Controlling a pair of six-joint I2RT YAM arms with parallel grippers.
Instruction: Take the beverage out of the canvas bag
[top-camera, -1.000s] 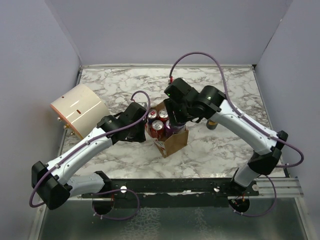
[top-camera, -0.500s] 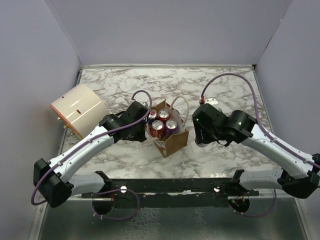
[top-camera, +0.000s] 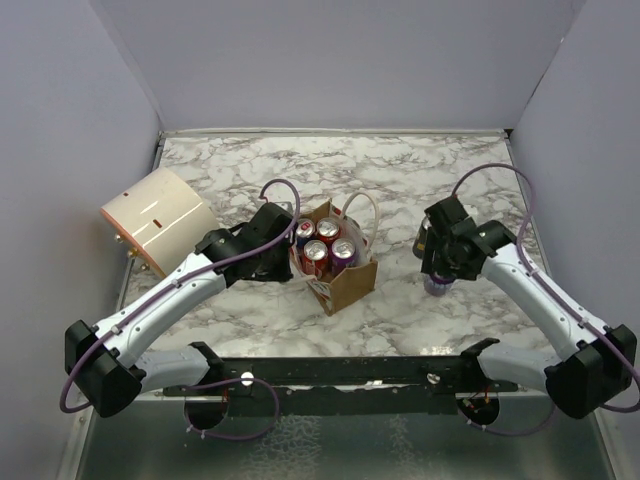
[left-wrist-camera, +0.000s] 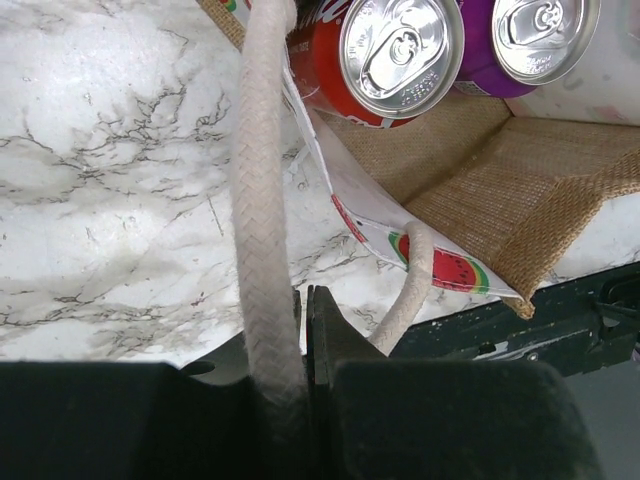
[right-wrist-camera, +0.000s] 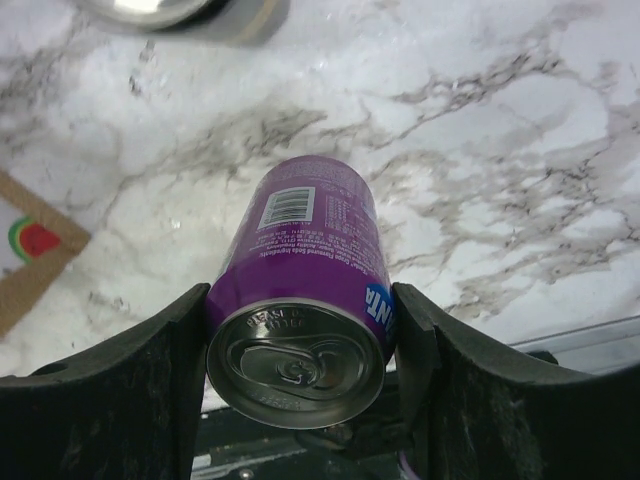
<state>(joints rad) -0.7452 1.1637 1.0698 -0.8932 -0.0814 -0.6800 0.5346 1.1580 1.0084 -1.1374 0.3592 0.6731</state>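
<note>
Pale lilac walls (top-camera: 330, 60) close in a white table top veined with grey marble pattern (top-camera: 250, 165). At its left edge lies a large cream cylinder-shaped object (top-camera: 158, 218), well apart from the work. Near the middle stands the small brown canvas bag with white rope handles and a watermelon print (top-camera: 345, 283), its mouth open and four can tops showing inside, among them a red drinks can (left-wrist-camera: 400, 50) and a purple-sided drinks can (left-wrist-camera: 545, 35). The left gripper (top-camera: 283, 255) sits at the bag's left rim, its jaws pinched tight on one thick white braided rope handle (left-wrist-camera: 262, 200), which runs straight down between them. The right gripper (top-camera: 440, 270) is well to the right of the bag and out of it, its jaws clamped on the sides of a purple aluminium beverage can (right-wrist-camera: 310, 240) held roughly upright over bare marble. Whether the can's base touches the table cannot be told. The step in hand appears to be setting this can down. It would go best if the right arm lowered the can level until the base sat flat, and only then spread its jaws and rose straight up, so that neither finger drags the can over. A metal-rimmed thing (right-wrist-camera: 180, 8) at the top edge of the right wrist view, too cropped to name, lies nearby, so the can should land short of it. The left gripper's hold on the handle should steady the bag for further cans.
</note>
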